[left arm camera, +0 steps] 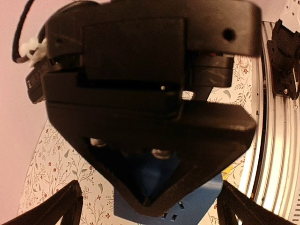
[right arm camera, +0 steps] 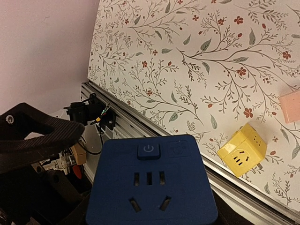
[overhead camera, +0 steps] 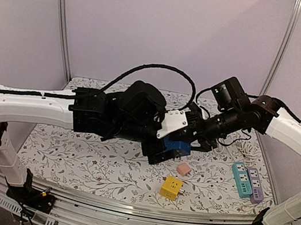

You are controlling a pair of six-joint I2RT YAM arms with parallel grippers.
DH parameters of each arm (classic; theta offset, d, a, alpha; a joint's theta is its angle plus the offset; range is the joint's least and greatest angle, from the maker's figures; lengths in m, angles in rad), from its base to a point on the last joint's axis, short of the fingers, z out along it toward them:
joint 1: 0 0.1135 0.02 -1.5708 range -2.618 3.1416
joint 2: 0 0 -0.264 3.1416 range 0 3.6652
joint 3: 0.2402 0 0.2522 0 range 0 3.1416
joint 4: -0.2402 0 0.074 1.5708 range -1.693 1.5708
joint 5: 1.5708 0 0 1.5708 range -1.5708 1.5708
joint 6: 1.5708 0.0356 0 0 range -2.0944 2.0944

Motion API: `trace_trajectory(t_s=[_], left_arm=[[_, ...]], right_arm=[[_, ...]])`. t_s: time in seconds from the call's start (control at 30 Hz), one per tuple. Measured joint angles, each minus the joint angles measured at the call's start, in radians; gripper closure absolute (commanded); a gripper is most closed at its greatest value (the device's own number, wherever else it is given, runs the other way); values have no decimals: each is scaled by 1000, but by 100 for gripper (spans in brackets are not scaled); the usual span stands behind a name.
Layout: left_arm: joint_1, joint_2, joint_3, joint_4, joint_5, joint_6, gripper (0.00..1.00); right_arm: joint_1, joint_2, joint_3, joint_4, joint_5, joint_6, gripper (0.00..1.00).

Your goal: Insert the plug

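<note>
right tool [overhead camera: 192,142] pinches the socket [right arm camera: 151,187] midair, left tool [left arm camera: 151,208] gaping wide beside it, so one bump probably dumps it on the worktop [overhead camera: 85,153]

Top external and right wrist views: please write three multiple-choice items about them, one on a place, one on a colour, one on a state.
1. Where does the yellow cube socket lie?
A. against the far wall
B. near the front edge of the table, beside the pink block
C. in the far left corner

2. What colour is the raised socket?
A. green
B. white
C. blue

3. The raised socket's holes are
A. all empty
B. filled by a plug
C. taped over

Answers:
1. B, because the top view shows it close to the rail, next to the pink block.
2. C, because its whole face is blue in the right wrist view.
3. A, because every slot shows dark and open.
</note>
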Motion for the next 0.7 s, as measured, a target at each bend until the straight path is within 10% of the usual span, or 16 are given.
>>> trace_trajectory(t_s=[0.7], left_arm=[[0, -187, -153, 139, -161, -174, 1]], right_arm=[[-14, -45, 1, -22, 187, 42, 100]])
